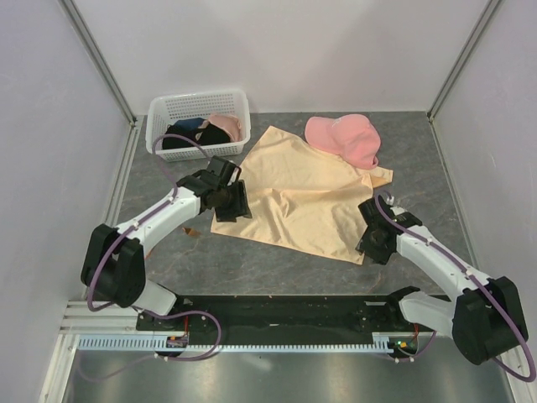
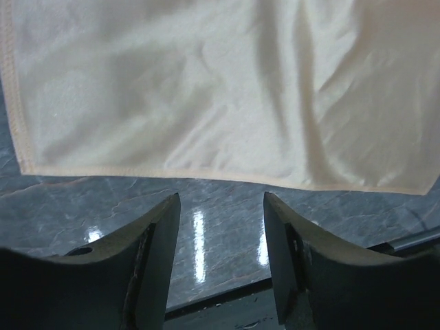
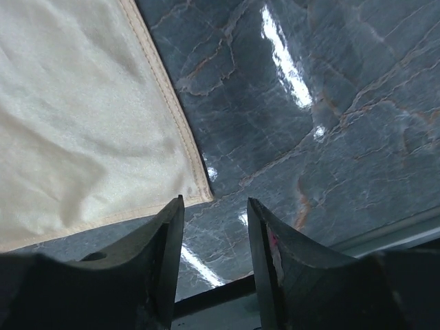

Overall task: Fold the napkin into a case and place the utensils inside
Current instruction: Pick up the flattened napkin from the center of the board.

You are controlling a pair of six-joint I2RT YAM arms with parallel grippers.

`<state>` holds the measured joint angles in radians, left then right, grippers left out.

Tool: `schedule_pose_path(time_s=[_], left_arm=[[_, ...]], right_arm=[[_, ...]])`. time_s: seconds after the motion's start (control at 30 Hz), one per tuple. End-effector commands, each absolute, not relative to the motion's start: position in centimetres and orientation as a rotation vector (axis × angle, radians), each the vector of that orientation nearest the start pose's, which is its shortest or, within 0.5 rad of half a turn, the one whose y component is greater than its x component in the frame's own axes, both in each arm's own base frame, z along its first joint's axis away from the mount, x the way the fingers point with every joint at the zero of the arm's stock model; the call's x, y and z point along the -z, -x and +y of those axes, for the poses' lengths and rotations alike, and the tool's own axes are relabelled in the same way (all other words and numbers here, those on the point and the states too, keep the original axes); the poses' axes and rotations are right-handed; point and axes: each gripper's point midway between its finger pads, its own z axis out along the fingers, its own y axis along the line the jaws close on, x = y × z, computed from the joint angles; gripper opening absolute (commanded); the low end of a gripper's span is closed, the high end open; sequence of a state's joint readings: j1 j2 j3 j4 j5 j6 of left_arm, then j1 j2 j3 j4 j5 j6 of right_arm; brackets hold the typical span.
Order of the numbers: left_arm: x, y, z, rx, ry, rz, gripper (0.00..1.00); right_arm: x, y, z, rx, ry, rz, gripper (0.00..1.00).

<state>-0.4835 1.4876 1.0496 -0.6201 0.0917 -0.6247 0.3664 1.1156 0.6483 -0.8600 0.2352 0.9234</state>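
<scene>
The peach-tan napkin [image 1: 302,195] lies spread flat on the dark marbled table, with one corner tucked under the pink cap. My left gripper [image 1: 232,202] hovers over the napkin's left corner. In the left wrist view it [image 2: 221,206] stands open over bare table, with the napkin's hemmed edge [image 2: 220,89] just ahead of the fingertips. My right gripper [image 1: 372,241] is at the napkin's near right corner. In the right wrist view it [image 3: 215,210] is open and empty, the napkin corner [image 3: 89,124] just beyond its left finger. A thin brown sliver [image 1: 191,232], possibly one of the utensils, shows beside the left forearm.
A pink cap [image 1: 344,138] rests on the napkin's far right corner. A white basket [image 1: 159,126] holding dark and pink clothes stands at the back left. White walls close in the table on three sides. A black rail [image 1: 277,315] runs along the near edge.
</scene>
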Motion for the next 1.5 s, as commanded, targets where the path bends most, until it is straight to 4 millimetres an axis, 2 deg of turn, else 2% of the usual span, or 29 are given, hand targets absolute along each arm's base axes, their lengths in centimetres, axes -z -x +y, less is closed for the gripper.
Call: schedule_pose_path(time_s=[0.0,0.17,0.23,0.47,0.77,0.87,0.9,1.0,1.07,1.23,1.33,1.47], left_arm=[[-10.0,-27.1,-17.3,0.443,0.268,2.682,0.57],[-9.3,-26.3,-15.9,0.398,0.356,2.683,0.61],[-9.2,-26.3,-15.4,0.383,0.386,2.683,0.62],[-9.8,-26.3,-14.6,0.379,0.425,2.663,0.63],[-9.2,-26.4,-11.3,0.135,0.570,2.641,0.68],[-8.9,-26.5,-10.2,0.073,0.618,2.629,0.68],[-8.8,-26.5,-9.9,0.059,0.634,2.627,0.68],[-8.4,-26.2,-9.5,0.040,0.653,2.632,0.69],[-8.2,-25.9,-9.4,0.042,0.663,2.641,0.69],[-6.6,-24.4,-8.9,-0.001,0.687,2.682,0.68],[-6.2,-24.6,-7.9,-0.075,0.697,2.663,0.66],[-6.1,-25.4,-8.0,-0.094,0.707,2.655,0.61]], right_arm=[[-3.3,-17.6,7.3,-0.031,-0.902,2.695,0.49],[-3.0,-17.6,7.5,-0.028,-0.914,2.701,0.49],[-2.9,-17.7,7.8,-0.040,-0.934,2.691,0.45],[-1.9,-17.3,7.7,-0.018,-0.974,2.694,0.40],[-0.7,-17.0,7.5,0.024,-1.011,2.701,0.39],[-0.2,-16.5,7.3,0.054,-1.019,2.720,0.21],[0.0,-16.3,7.2,0.064,-1.029,2.719,0.12],[0.0,-16.1,7.1,0.066,-1.039,2.720,0.04],[-0.4,-16.5,7.3,0.045,-1.035,2.702,0.00],[-1.6,-17.5,7.3,-0.006,-1.011,2.644,0.00],[-1.9,-17.7,7.1,-0.005,-0.990,2.631,0.00],[-2.1,-17.9,7.3,-0.012,-0.963,2.636,0.00]])
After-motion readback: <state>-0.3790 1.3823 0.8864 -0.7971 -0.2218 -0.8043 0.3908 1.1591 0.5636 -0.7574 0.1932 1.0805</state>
